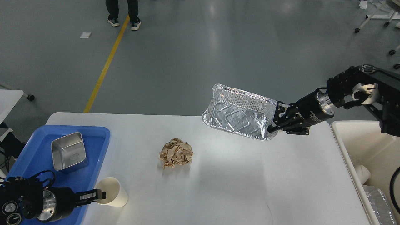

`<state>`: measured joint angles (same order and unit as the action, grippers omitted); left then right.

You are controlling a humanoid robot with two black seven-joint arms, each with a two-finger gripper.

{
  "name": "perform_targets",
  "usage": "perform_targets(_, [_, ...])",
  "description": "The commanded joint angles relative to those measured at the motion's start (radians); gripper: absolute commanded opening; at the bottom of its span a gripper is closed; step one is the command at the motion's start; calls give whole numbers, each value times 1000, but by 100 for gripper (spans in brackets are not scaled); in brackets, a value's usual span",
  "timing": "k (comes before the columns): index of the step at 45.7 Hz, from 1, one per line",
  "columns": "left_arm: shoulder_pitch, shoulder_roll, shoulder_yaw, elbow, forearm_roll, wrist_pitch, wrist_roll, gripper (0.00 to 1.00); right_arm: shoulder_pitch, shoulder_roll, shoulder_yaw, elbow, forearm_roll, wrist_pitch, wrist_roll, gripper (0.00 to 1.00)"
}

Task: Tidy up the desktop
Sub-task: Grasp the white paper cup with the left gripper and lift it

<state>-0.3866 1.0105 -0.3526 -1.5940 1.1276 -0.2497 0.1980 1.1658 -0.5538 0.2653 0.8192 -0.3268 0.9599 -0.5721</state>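
The desktop point(237, 181) is a wide light grey-white tabletop. My right gripper point(274, 122) is shut on the right rim of a silver foil tray point(239, 113) and holds it tilted in the air above the desktop's far edge. A crumpled brown paper ball point(176, 152) lies at mid-table. My left gripper point(99, 195) sits at the front left, its fingers pinched on the rim of a tilted white paper cup point(112, 196).
A blue plastic tray point(37, 150) at the left holds a square metal tin point(68, 151). A beige bin point(343, 137) with some rubbish stands off the right edge. A person's feet point(123, 20) stand on the floor far behind.
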Motion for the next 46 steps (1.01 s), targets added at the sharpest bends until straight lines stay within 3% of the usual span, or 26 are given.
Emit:
perform_targets(1, [-11, 0, -2, 3, -2, 0, -12, 18, 0, 2, -1, 0, -1, 0, 0, 0])
perform_targets(9, [-28, 14, -2, -3, 0, -2, -66, 1, -1, 2, 0, 0, -1, 0, 0, 0])
perform_targets(24, [-32, 46, -3, -11, 0, -16, -71, 0, 0, 3, -1, -2, -1, 0, 0, 0])
perform_targets(39, [-195, 226, -25, -44, -17, -151, -89, 0, 5, -1, -3, 8, 0, 0, 0, 0])
perform_targets(46, [-230, 269, -100, -47, -84, -235, -124, 0, 5, -9, -3, 12, 0, 0, 0, 0])
